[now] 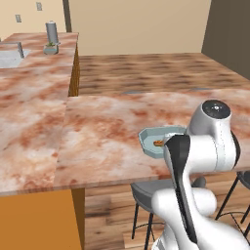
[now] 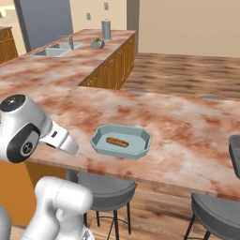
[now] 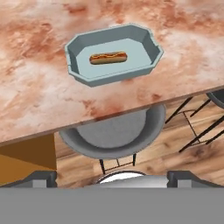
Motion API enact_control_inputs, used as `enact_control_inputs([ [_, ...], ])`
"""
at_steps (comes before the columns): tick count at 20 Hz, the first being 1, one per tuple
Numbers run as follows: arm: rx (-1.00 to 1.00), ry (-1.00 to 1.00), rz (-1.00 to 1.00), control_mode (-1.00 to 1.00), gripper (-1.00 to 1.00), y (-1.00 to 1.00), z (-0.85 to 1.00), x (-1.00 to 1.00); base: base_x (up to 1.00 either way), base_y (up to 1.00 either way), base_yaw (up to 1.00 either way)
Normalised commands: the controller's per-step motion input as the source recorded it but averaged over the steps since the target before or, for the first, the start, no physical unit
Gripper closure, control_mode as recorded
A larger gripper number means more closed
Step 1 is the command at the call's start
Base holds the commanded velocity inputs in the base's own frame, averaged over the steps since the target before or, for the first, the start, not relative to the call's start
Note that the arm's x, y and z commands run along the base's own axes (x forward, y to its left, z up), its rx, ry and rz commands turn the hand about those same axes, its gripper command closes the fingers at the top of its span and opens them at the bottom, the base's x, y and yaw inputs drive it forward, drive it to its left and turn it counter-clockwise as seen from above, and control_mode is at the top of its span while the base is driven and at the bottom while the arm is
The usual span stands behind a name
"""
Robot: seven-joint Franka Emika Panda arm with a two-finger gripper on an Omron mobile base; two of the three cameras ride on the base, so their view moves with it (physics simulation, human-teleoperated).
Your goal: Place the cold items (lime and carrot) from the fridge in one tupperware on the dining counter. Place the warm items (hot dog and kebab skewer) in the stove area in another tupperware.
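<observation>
The hot dog (image 3: 108, 57) lay in the tub (image 3: 144, 70) on the surface (image 3: 39, 96) — straight ahead of the claw (image 3: 112, 177), long axis crosswise. Claw was released, holding nothing.

Marbled counter (image 2: 187, 122), grey stools (image 3: 113, 133), wood floor (image 1: 146, 68), beige walls (image 1: 136, 24).
</observation>
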Motion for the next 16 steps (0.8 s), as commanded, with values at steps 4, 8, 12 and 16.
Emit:
enact_control_inputs([
  [4,-0.01,0.0,0.0,-1.0,-1.0,0.14,0.0,-0.08,0.0,0.0,0.0],
  [8,0.01,-0.15,0.0,-1.0,-1.0,-0.01,0.0,-0.54,0.0,0.0,0.0],
  [12,-0.02,-0.41,0.05,-1.0,-1.0,0.01,0.0,-0.92,0.0,0.0,0.0],
  [16,-0.05,-0.14,0.04,1.0,-1.0,0.1,0.0,-0.41,-0.24,0.24,0.07],
])
